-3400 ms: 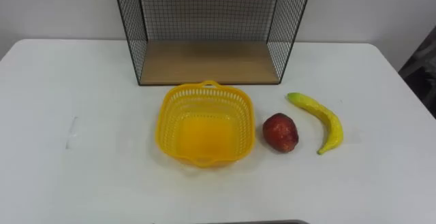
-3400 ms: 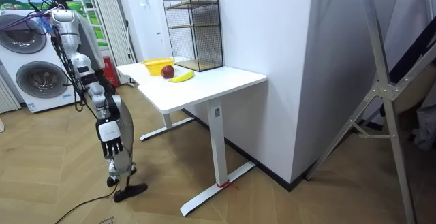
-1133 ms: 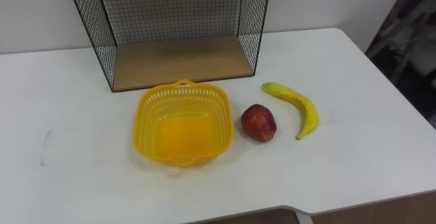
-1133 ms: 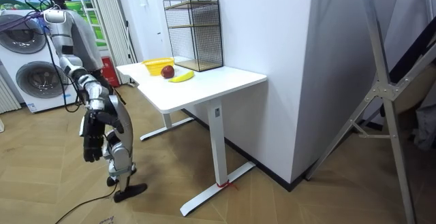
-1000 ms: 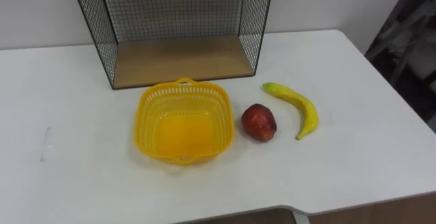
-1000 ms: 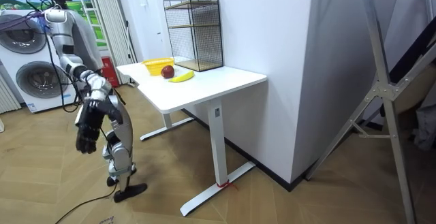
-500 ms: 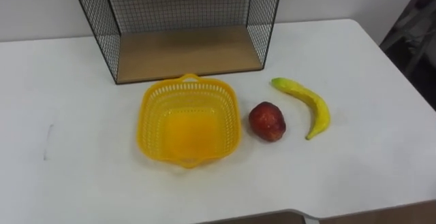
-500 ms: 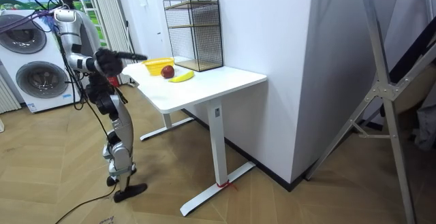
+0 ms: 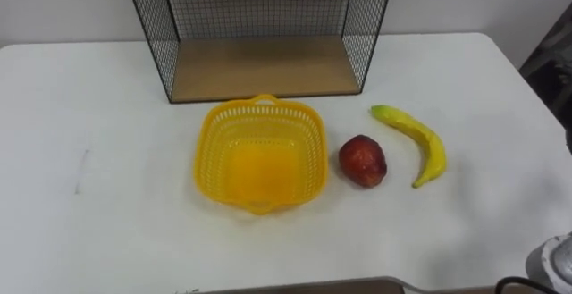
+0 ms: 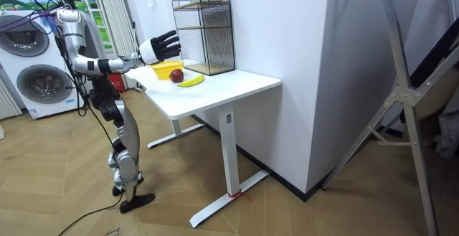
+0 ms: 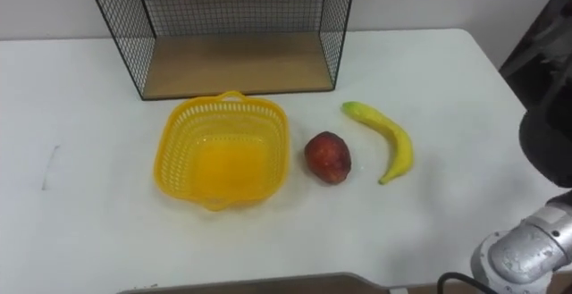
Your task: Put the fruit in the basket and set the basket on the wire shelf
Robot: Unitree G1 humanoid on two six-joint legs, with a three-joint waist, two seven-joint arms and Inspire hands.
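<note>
Above the surface's (image 9: 107, 222) right edge I see my right hand (image 10: 159, 47) spread wide, empty, clear of the banana (image 9: 416, 142).

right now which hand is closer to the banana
Right. The right hand is raised above the table, fingers spread, on the side where the banana lies, apart from it. Where the left hand is I cannot tell.

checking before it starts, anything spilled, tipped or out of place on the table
Nothing stands out. The yellow basket sits upright and empty before the wire shelf; the red fruit and banana lie intact on the table to its right.
</note>
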